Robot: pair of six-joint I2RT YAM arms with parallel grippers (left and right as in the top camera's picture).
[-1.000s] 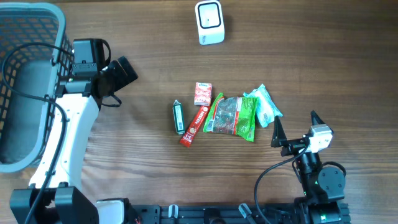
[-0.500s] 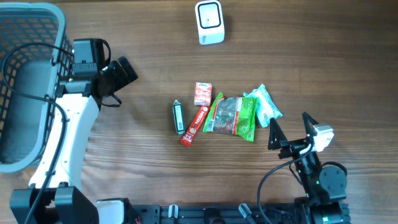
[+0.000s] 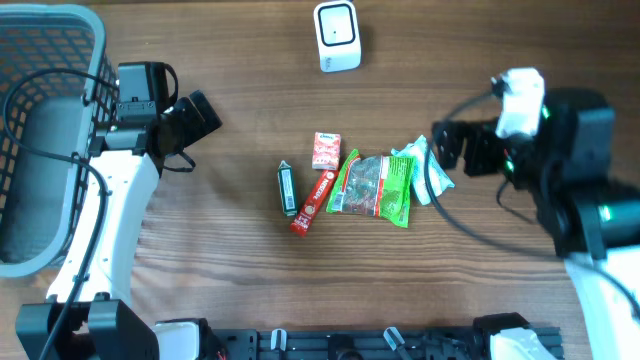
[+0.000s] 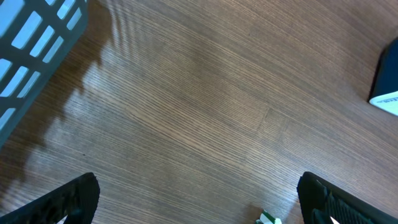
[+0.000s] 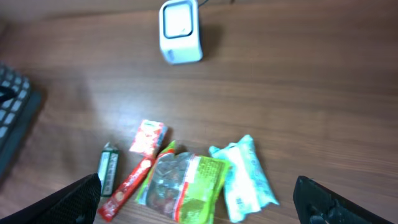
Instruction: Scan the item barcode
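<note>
Near the middle of the surface (image 3: 220, 270) lies the little heap of goods. A dark green stick pack (image 3: 287, 188) sits at its left end, with a red sachet (image 3: 312, 201) slanted just beside it. A small red carton (image 3: 326, 150) lies toward the far edge, next to a green bag (image 3: 375, 186) with a clear window. A pale teal packet (image 3: 428, 170) is at the right end, touching the bag. Well apart from them, close to the far edge, stands the white scanner (image 3: 337, 36), with bare wood between it and the heap. A grey basket (image 3: 40, 140) fills the far left corner.

The right gripper (image 3: 452, 150) hangs over the teal packet's outer end, jaws spread wide and holding nothing. From above it hides a bit of that packet. The left gripper (image 3: 200, 118) sits just beside the basket, jaws likewise spread over bare wood.

Printing shows on every wrapper, but it's too small and blurred to read.
</note>
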